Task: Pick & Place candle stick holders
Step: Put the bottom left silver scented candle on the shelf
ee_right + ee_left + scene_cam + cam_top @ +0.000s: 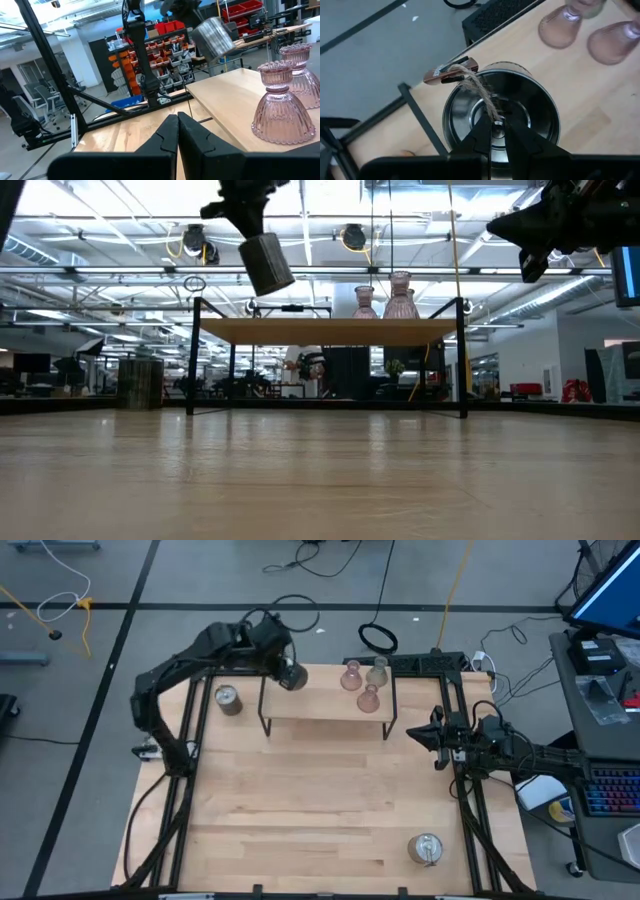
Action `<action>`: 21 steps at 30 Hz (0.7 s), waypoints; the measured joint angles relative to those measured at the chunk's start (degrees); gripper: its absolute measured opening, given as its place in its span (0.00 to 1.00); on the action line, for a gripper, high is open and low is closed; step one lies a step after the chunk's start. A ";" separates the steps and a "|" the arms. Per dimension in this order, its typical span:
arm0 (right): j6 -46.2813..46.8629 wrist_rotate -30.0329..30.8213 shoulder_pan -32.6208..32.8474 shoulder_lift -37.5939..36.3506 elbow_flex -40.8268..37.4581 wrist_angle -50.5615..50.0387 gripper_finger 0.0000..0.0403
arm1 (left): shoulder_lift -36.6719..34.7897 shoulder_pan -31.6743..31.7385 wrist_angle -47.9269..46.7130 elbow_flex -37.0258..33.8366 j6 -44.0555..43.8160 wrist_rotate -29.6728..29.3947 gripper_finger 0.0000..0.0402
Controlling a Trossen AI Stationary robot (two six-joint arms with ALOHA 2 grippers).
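Note:
My left gripper [497,125] is shut on a round silver metal candle holder [265,263], which is in the air above the left end of a small black-legged wooden shelf [325,712]. Two pinkish glass holders [350,678] [377,670] [369,698] and a grey-green one stand on their wide bases on the shelf's right part. A second metal holder [228,698] stands on the table left of the shelf, and a third [425,848] stands near the front right. My right gripper [425,735] is shut and empty, in the air to the right of the shelf. My left gripper reaches into the metal holder's open top and pinches the small central piece [498,131] between its two fingertips, where a twine with a brown tag [451,73] comes out. The fingers come from above. The holder hangs tilted below them [268,268], clear of the shelf.
The shelf stands at the table's far middle on thin black legs [195,360]. The black frame rails [185,790] [470,810] run along the table's left and right sides. The middle of the table [320,810] is bare wood.

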 joint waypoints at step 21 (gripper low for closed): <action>0.24 1.28 0.00 0.02 0.02 -0.04 0.00 | 18.36 10.31 -11.54 15.87 11.90 2.69 0.07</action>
